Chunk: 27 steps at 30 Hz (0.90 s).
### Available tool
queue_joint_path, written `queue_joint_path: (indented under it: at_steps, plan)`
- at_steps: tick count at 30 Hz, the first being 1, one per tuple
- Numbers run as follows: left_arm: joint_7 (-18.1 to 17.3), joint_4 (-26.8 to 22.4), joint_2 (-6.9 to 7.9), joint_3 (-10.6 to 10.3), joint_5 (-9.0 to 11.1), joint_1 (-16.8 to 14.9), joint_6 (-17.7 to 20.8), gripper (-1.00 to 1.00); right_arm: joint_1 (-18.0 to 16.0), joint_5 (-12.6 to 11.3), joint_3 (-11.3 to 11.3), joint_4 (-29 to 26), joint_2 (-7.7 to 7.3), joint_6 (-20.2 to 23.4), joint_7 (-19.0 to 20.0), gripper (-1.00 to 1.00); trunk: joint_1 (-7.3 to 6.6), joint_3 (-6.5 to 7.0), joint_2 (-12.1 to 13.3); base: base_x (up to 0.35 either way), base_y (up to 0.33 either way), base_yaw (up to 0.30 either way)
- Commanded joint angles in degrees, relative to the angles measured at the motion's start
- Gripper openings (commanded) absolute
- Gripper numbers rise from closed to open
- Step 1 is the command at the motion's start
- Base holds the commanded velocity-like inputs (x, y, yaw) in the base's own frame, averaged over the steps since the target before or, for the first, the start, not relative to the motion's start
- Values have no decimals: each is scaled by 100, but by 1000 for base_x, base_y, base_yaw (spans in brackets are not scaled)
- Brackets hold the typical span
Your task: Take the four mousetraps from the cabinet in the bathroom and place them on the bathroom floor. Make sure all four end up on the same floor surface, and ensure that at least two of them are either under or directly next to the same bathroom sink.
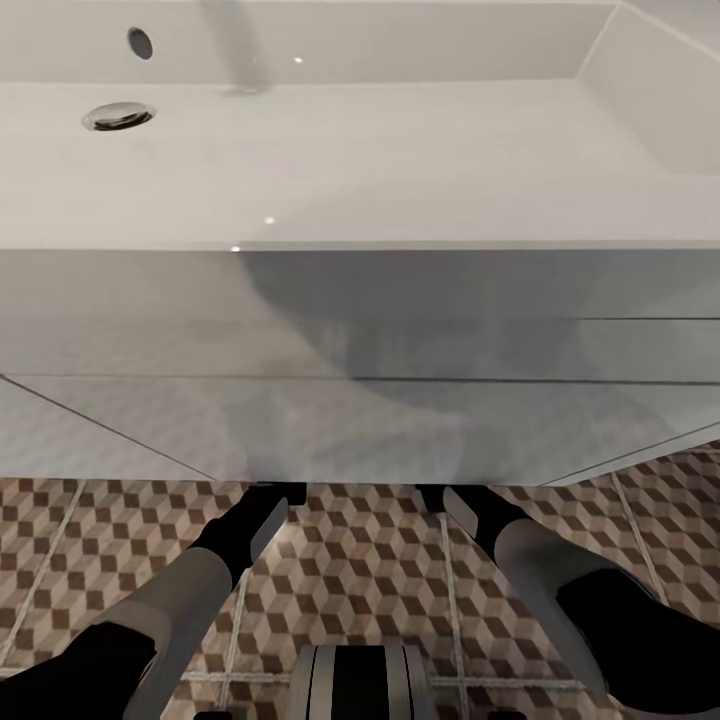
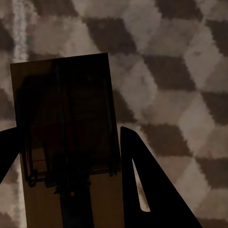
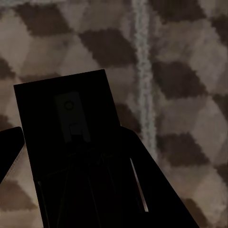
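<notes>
Reaching under the sink (image 1: pixel 350 170), each gripper apparently pinches a mousetrap (image 2: pixel 66 137) above the floor (image 1: pixel 370 560).

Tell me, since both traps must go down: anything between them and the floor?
Nothing visible. In both wrist views, the left trap and right trap sit between the fingers, with bare floor beyond.

Bathroom: white sink (image 1: pixel 330 160), cube-patterned floor (image 1: pixel 370 570)

Both black tool tips pass out of sight beneath the white wall-hung vanity (image 1: pixel 360 420); the tan wooden mousetrap (image 2: pixel 66 137) is cut off by the frame edge, and the shadow-dark rectangular mousetrap (image 3: pixel 71 156) shows no legible wire detail.
</notes>
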Motion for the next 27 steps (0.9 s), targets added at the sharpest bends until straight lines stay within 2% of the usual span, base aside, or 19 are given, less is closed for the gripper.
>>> queue_joint_path:
  at_steps: [1,27]
  plan:
    - [56,-10,4,-36,63,-187,41,-100,-104,-38,67,-434,-2,41,-38,-100,-2,-4,-2,0,0,0]
    - [56,-28,2,-36,63,-187,41,-100,-104,-41,67,-435,3,41,-22,-100,-2,-51,-2,0,0,0]
